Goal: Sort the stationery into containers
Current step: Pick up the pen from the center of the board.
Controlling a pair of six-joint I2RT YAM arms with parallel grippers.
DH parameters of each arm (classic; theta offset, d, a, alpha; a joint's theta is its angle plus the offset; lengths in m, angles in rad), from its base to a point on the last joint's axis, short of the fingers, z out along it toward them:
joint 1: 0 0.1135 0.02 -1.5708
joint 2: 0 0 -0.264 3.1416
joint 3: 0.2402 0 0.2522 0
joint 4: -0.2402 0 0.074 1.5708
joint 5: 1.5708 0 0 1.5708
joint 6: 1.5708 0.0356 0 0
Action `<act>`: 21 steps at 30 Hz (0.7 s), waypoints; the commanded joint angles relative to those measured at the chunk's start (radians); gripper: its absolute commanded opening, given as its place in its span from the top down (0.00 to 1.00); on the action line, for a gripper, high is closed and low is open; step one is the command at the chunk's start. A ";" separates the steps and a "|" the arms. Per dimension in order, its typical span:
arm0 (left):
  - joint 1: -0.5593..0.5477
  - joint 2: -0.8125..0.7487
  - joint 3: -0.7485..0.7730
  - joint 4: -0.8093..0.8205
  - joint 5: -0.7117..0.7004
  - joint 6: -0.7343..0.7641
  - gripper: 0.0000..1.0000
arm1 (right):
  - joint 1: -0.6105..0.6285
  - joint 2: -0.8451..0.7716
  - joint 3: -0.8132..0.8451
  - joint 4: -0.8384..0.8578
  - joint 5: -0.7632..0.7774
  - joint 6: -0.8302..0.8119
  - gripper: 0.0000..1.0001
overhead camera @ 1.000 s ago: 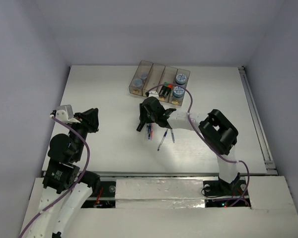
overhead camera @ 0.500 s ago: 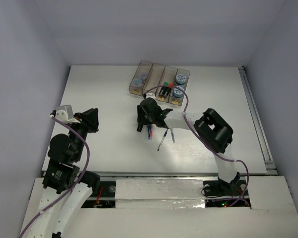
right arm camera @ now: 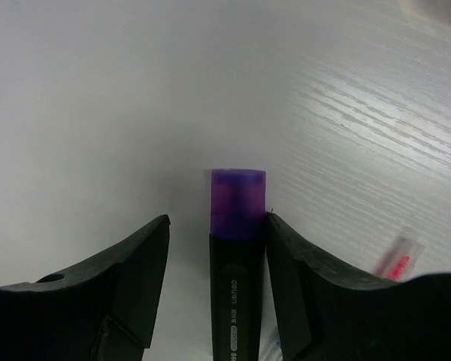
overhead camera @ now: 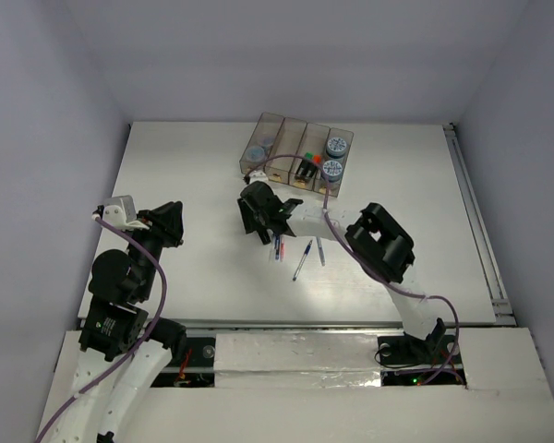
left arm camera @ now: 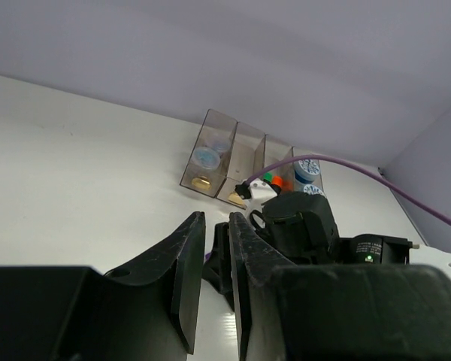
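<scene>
My right end effector (right arm camera: 218, 222) stood open astride the purple highlighter (right arm camera: 237, 226) lying on the table (right arm camera: 98, 90) at lower centre of the wrist view, touching one side only, and I judged it light, stiff, slick, best pinched across its black barrel.

The white table (overhead camera: 185, 166) bears the containers (overhead camera: 295, 155), four joined smoky bins, toward its far edge. On the near side of the containers, apart from them, lie thin pens (overhead camera: 302, 260), loosely grouped. A purple highlighter (right arm camera: 237, 226) lies beside these.
</scene>
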 commanded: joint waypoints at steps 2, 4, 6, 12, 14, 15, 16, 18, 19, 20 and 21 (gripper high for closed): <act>-0.005 -0.011 0.004 0.050 0.007 0.007 0.83 | 0.047 0.027 0.047 -0.099 0.057 -0.089 0.41; -0.005 -0.011 0.004 0.052 0.007 0.007 0.83 | 0.057 0.024 0.047 -0.108 0.071 -0.100 0.41; -0.005 -0.013 0.006 0.050 0.007 0.007 0.83 | 0.057 0.021 0.044 -0.118 0.075 -0.109 0.41; -0.005 -0.013 0.004 0.050 0.007 0.007 0.83 | 0.077 0.044 0.057 -0.138 0.100 -0.106 0.47; -0.005 -0.014 0.006 0.050 0.007 0.007 0.83 | 0.086 0.052 0.070 -0.148 0.118 -0.111 0.51; -0.005 -0.014 0.004 0.050 0.007 0.008 0.83 | 0.086 0.059 0.082 -0.151 0.127 -0.114 0.53; -0.005 -0.014 0.004 0.050 0.007 0.007 0.83 | 0.095 0.061 0.086 -0.156 0.140 -0.115 0.57; -0.005 -0.013 0.004 0.050 0.008 0.007 0.83 | 0.095 0.061 0.102 -0.156 0.173 -0.114 0.75; -0.005 -0.014 0.004 0.052 0.008 0.007 0.83 | 0.095 0.055 0.106 -0.153 0.180 -0.111 0.76; -0.005 -0.013 0.004 0.052 0.008 0.007 0.83 | 0.095 0.052 0.109 -0.133 0.187 -0.106 0.80; -0.005 -0.011 0.006 0.052 0.008 0.007 0.83 | 0.095 0.044 0.111 -0.118 0.184 -0.106 0.81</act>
